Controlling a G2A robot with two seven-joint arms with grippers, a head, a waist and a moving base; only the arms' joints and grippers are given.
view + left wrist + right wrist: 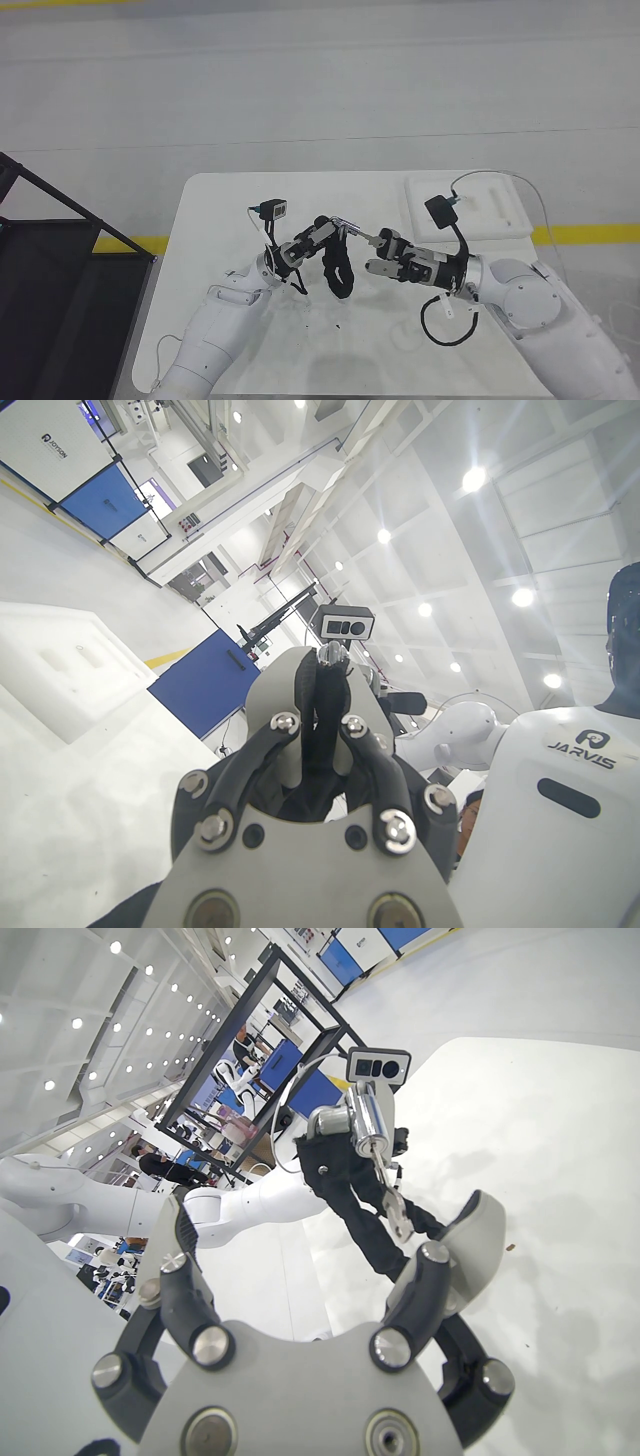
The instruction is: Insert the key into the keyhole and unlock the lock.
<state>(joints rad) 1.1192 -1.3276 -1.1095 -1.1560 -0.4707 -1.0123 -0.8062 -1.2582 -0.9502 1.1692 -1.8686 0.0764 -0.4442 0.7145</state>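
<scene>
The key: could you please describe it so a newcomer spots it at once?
Above the table, the left tool grips a lock by its black band. The key juts from its chrome cylinder toward the open right tool: the only thin, flat silver piece.

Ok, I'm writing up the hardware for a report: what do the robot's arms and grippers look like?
The left arm and right arm have glossy white rounded shells. The left gripper and right gripper share pale grey fingers, black linkages, silver pins and a grey base plate. A black cable loops by the right wrist.
</scene>
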